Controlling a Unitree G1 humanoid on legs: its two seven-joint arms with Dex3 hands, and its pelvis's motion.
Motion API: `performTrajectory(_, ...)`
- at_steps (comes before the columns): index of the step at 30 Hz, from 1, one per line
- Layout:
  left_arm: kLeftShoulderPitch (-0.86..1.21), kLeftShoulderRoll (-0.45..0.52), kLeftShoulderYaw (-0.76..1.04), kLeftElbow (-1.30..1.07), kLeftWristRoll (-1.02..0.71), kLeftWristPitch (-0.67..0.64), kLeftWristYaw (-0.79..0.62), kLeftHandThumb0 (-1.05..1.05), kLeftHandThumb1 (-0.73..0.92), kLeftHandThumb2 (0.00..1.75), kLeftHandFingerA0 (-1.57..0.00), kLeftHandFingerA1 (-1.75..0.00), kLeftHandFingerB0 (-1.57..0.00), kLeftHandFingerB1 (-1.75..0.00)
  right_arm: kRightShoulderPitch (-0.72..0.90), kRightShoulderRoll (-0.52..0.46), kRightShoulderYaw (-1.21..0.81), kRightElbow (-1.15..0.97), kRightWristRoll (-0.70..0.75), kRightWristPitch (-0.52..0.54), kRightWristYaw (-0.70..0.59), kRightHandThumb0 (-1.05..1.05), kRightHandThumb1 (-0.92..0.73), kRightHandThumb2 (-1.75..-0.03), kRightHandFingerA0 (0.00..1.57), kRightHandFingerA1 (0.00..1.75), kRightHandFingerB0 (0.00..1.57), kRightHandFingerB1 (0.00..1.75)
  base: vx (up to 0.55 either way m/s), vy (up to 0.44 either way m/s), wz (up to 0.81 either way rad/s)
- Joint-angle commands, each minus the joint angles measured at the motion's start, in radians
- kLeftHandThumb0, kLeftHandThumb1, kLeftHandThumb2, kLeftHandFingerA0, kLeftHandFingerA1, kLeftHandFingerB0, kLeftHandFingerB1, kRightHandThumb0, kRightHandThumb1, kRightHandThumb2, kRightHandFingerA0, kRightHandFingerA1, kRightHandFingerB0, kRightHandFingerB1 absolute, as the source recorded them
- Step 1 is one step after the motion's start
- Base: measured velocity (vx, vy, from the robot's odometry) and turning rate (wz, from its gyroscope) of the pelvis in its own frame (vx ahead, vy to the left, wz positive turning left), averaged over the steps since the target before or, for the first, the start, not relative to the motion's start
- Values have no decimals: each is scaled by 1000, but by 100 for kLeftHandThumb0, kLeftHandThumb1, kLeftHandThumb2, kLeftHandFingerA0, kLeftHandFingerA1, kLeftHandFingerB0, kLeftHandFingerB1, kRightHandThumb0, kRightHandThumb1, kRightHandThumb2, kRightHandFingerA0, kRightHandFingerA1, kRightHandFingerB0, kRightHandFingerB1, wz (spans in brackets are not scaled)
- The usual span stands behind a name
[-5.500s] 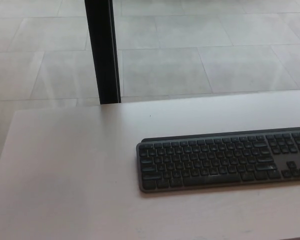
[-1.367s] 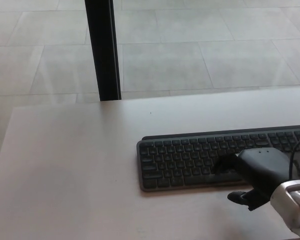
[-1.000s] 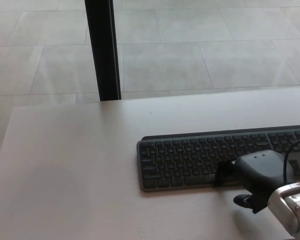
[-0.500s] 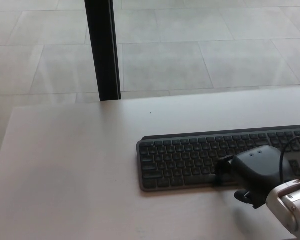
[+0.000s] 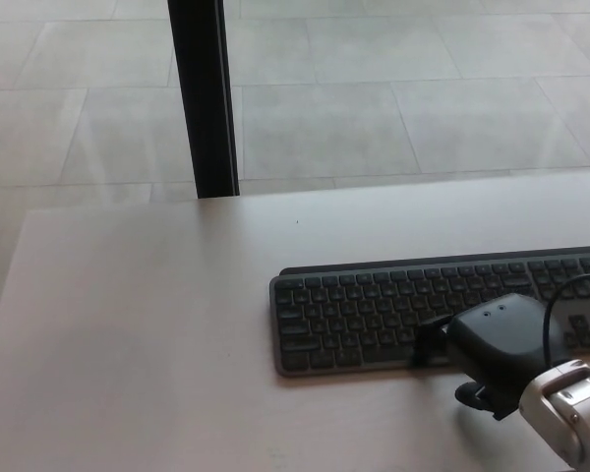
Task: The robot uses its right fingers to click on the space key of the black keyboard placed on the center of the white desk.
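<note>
Flat black low-profile keyboard [image 5: 374, 310] lies on the white desk [image 5: 147, 324], toward the right side of the view, its right end running out of frame. Right hand [image 5: 487, 349] — black, rounded back facing the camera — sits over the keyboard's near edge, roughly mid-row. One fingertip [image 5: 431, 346] pokes out to the left and comes down on the bottom key row, where the space key would be. Contact looks likely, but I can't confirm the key is depressed. It holds nothing; how far the fingers are spread I can't tell, since the palm shell hides them. Thumb tip [image 5: 472, 397] shows below, over the desk in front of the keyboard. Left hand not in view.

Handling judgement: the keyboard is rigid, thin and probably light, so it could skate on the smooth desk if pushed sideways. No need to take hold of it — press straight down on the long bar in the bottom row, near its middle. Short travel, light force, one fingertip only, or neighbouring keys get hit.

Black vertical post [image 5: 203, 98] stands behind the desk, tiled floor [image 5: 393, 98] beyond.
</note>
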Motion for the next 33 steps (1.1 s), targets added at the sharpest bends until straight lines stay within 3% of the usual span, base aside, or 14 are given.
performTrajectory(1,-2,19,0,4,-10,-12,2,-50,69,61,-74,-67,-57,-55,27,-6,-13,6,-25,-29,13,-30,-50,-64,85,159,61,49,0,0,0)
performTrajectory(13,-6,18,0,5,-13,-13,1,-49,69,61,-71,-65,-54,-53,-4,14,-17,125,-59,-25,16,-30,-51,-62,86,158,60,49,0,0,0)
performTrajectory(16,-9,19,2,5,-15,-10,1,-50,68,60,-75,-71,-58,-56,-3,26,-25,146,-49,-31,2,-31,-50,-61,86,157,61,50,0,0,0)
performTrajectory(21,-2,18,1,2,-13,-16,-5,-50,69,61,-68,-67,-55,-56,-1,37,-7,156,-80,-23,-4,-35,-51,-61,86,156,61,48,0,0,0)
performTrajectory(33,-5,21,7,4,-17,-6,7,-49,68,60,-74,-65,-58,-55,15,34,-5,122,-86,-54,-19,-32,-51,-63,85,157,60,48,0,0,0)
